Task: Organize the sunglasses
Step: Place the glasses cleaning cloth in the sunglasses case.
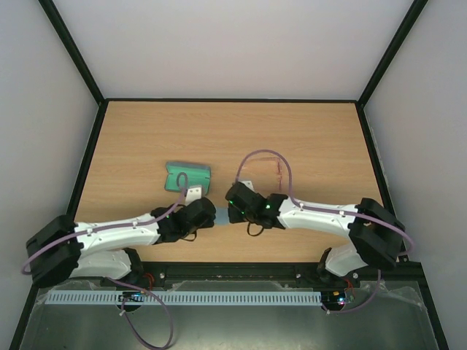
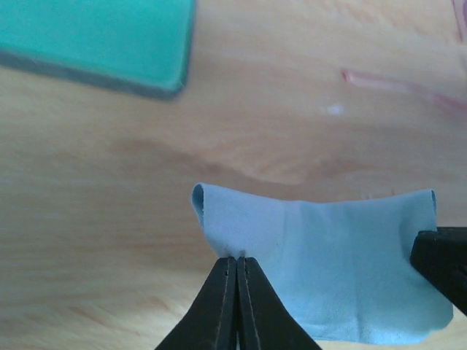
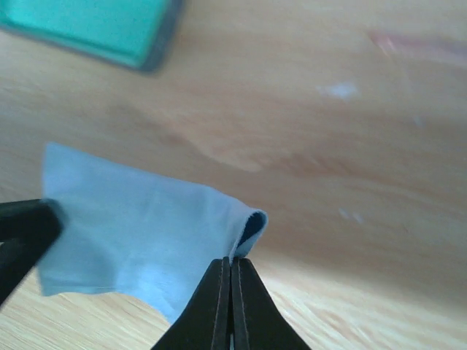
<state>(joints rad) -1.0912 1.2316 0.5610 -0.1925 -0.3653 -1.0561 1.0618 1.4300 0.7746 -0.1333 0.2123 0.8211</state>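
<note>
desk: where to find the sunglasses (image 1: 274, 173)?

photo: out on the bare wood of the table (image 1: 314, 131), lying flat, just beyond the right gripper (image 1: 232, 211). touched by neither arm. faint from above, no more than thin pinkish-red lines. in both wrist views only a blurred pink streak towards the top right.

desk: close to the case (image 1: 187, 176)?

photo: no, apart from it. case over to the left of them, green inside facing up, just beyond the left gripper (image 1: 204, 215). plain wood between case and sunglasses.

desk: and the state of the two tools?

photo: both clenched tight, fingertips pressed together with no gap showing. pinched with the left on one side of a pale blue cloth (image 2: 343, 270), and with the right on the opposite side, at an edge curled over into a small loop. cloth spread between them, slightly rumpled. facing each other at the near middle of the table, almost nose to nose, with only a sliver of blue visible between them from above.

desk: cloth up off the wood or resting on it?

photo: hard to say from these angles. low over the table at any rate, with its far edge raised in a soft ridge.

desk: anything inside the case?

photo: nothing visible on the green lining in the parts shown. only a corner of it caught by each wrist camera, out of focus.
</note>
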